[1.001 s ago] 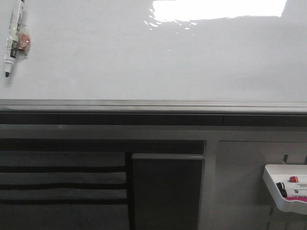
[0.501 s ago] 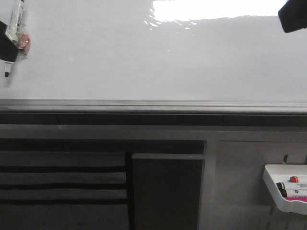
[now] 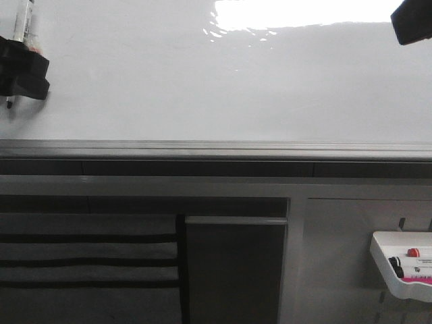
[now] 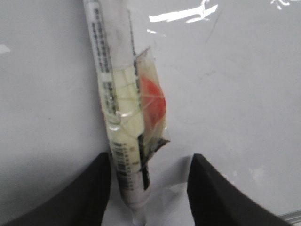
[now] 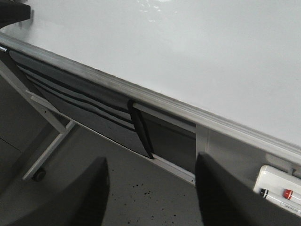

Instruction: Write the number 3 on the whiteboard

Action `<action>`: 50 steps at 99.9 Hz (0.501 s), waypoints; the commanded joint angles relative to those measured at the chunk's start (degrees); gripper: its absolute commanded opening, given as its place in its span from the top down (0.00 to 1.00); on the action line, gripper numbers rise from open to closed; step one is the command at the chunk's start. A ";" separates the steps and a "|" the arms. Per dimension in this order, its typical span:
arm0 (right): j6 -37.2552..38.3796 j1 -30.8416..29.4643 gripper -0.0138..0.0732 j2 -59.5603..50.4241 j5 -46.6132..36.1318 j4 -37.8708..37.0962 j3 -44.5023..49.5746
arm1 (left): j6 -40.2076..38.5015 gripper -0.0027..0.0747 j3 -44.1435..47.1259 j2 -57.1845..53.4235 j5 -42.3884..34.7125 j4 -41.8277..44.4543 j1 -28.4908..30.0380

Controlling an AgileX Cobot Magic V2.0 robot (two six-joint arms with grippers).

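The whiteboard (image 3: 202, 88) is glossy white with a bright light patch and a grey edge rail (image 3: 216, 147). No number 3 shows on it. A white marker (image 3: 27, 15) lies on the board at the far left, wrapped in clear tape with a red patch (image 4: 153, 101). My left gripper (image 3: 23, 74) covers the marker's lower part. In the left wrist view the marker (image 4: 113, 108) lies between the open fingers (image 4: 89, 188), close to one of them, and the gripper (image 4: 149, 165) is not closed on it. My right gripper (image 3: 412, 23) is at the top right corner, open and empty (image 5: 150, 188).
A small white tray (image 3: 405, 266) with markers hangs at the lower right, also in the right wrist view (image 5: 277, 188). Below the rail are a grey frame and dark panels (image 3: 236, 270). The right wrist view shows the floor (image 5: 141, 188) and a frame leg with a wheel (image 5: 40, 175).
My left gripper has come in from the left over the marker, hiding its lower part. My right gripper entered at the top right and then held still.
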 commanded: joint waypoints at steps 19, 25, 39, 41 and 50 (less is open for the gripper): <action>-0.73 0.23 0.42 -0.16 -4.06 0.53 -2.17 | -0.12 0.75 -2.00 -1.38 -5.30 -0.04 -0.27; -0.73 0.23 0.42 -0.16 -4.06 0.53 -2.17 | -0.12 0.79 -2.00 -1.38 -5.30 -0.04 -0.27; -0.73 0.23 0.42 -0.16 -4.06 0.53 -2.17 | -0.12 0.87 -2.00 -1.38 -5.30 -0.04 -0.27; -0.73 0.23 0.42 -0.16 -4.06 0.53 -2.17 | -0.12 0.88 -2.00 -1.38 -5.30 -0.04 -0.27; -0.73 0.23 0.42 -0.16 -4.06 0.14 -2.17 | -0.12 0.92 -2.00 -1.38 -4.74 -0.04 -0.27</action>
